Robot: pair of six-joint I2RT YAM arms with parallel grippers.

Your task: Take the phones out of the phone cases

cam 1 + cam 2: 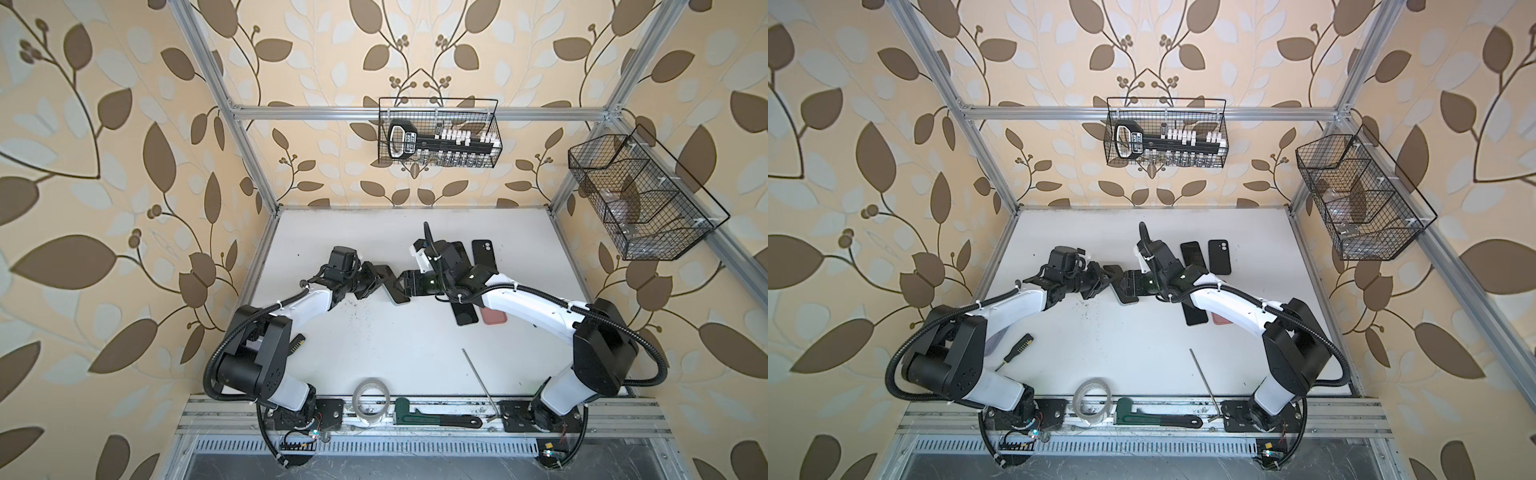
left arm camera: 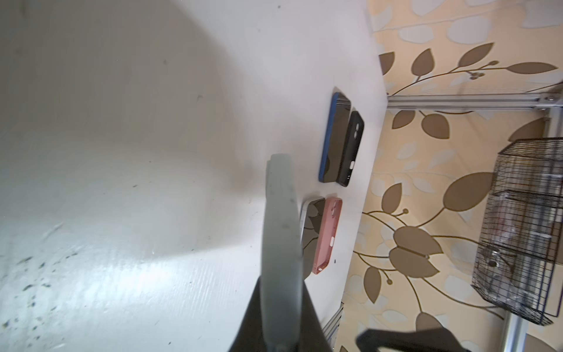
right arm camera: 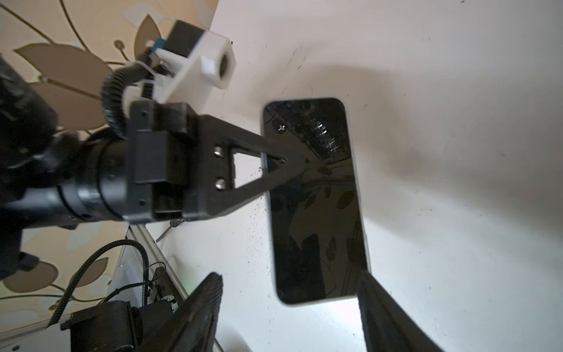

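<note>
A phone (image 3: 313, 198) with a dark screen sits in a pale grey phone case (image 2: 280, 243) and is held just above the white table, mid-table in both top views (image 1: 397, 294) (image 1: 1124, 296). My left gripper (image 2: 281, 298) (image 1: 384, 282) is shut on one long edge of it; one of its fingers (image 3: 274, 164) lies across the screen. My right gripper (image 3: 289, 304) (image 1: 405, 286) faces it from the other side and is open. Its fingers straddle the phone's near end, and one touches a corner.
At the right rear lie a blue-cased phone (image 2: 333, 137) and a black case (image 1: 484, 257); nearer, a bare phone (image 1: 465, 313) and a pink case (image 1: 494, 318). A screwdriver (image 1: 1017, 347), tape roll (image 1: 371, 401), wrench (image 1: 432, 417) and metal rod (image 1: 480, 382) lie at the front.
</note>
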